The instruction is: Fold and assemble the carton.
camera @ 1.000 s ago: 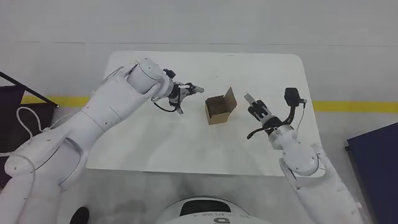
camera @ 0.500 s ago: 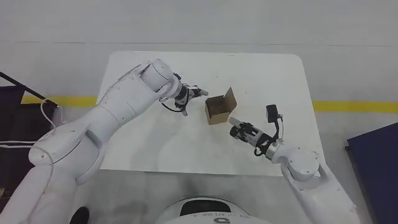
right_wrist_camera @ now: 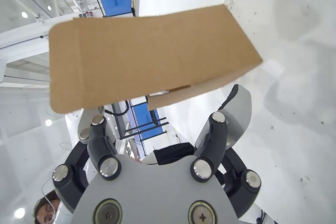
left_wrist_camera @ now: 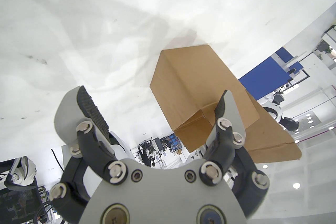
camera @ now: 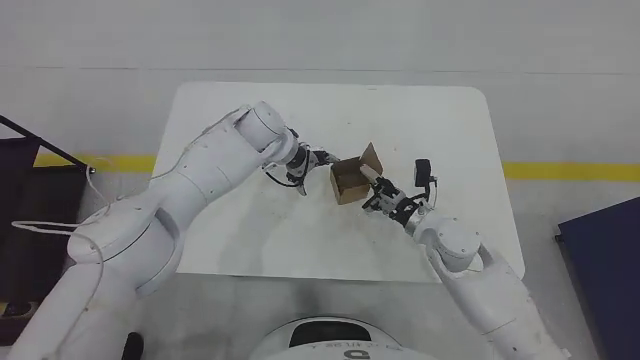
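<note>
– Brown cardboard carton, small and box-shaped: where is it?
– Near the middle of the white table, standing on its base with the mouth upward. One long lid flap stands up, unfolded, on the side toward the right arm.
– And the grippers?
– One on each side, with the carton between them. The left gripper is just beside the wall away from the flap, spread wide with nothing held. In its wrist view one of its fingers sits at the rim of the open mouth and the other is out over bare table. The right gripper is low against the flap side, unclenched too and empty. Seen from its wrist, the flap hangs over it and covers one fingertip.
– Which is nearer?
– The right, I think, though I cannot tell whether it touches the wall.
– What does the next move turn on?
– The flap, I'd judge. It rises from the wall on the right gripper's side and has to swing across the mouth toward the left gripper. So the right one would push while the left steadies the far wall. Too hard a push may slide the light carton.
</note>
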